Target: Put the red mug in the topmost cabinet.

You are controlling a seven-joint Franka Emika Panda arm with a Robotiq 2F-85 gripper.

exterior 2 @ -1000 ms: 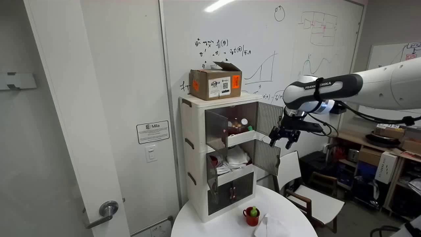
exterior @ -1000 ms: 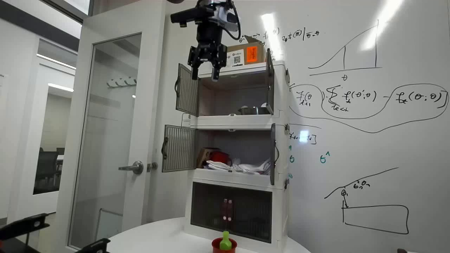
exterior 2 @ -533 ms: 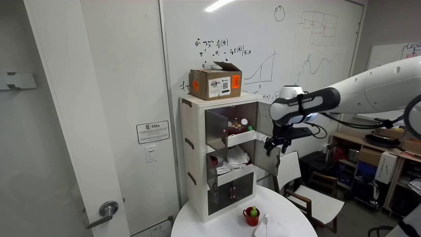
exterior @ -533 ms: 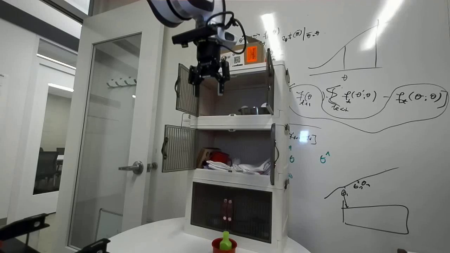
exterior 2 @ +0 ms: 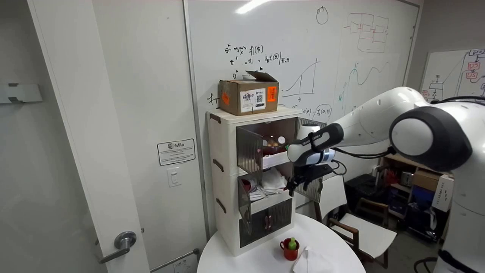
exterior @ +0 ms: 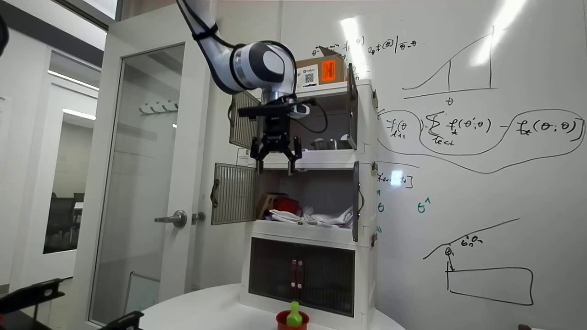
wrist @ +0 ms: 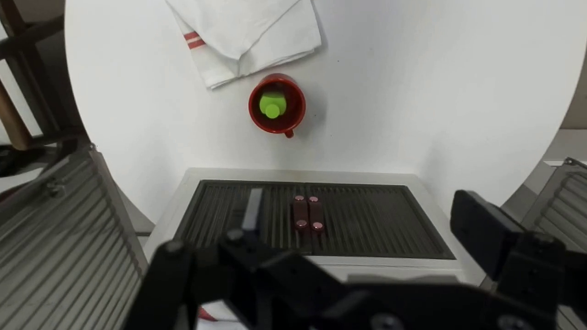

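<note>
A: standing right here and can't work out if the gripper (exterior: pixel 275 168) has anything. It's hanging fingers-down in front of the white cabinet unit (exterior 2: pixel 226 184).

B: Nothing in it. Fingers spread wide, just a gap between them. The red mug (exterior 2: pixel 290 253) is upright on the round table (exterior 2: pixel 322 233), white cloth (wrist: pixel 250 32) just beside it.

A: so why the pose?

B: My guess: down and wide so it can take the rim from above. The doors (exterior 2: pixel 249 149) of the topmost cabinet (exterior 2: pixel 280 127) are swung open, presumably so the mug can go straight in. It'd have to share with what looks like a bowl (exterior 2: pixel 274 149) though.

A: which way's the handle?

B: Wrist view has that: the handle (wrist: pixel 289 133) points toward the cabinets. You also see the green thing (wrist: pixel 273 105) inside, so a finger going in could bump it imo. No handle visible in an exterior view where the bottom edge cuts off the mug (exterior: pixel 282 322). In an exterior view the gripper (exterior 2: pixel 298 191) is closer to side-on, so the gap's harder to read, but the round brown things (exterior 2: pixel 272 143) in the bowl show.
</note>
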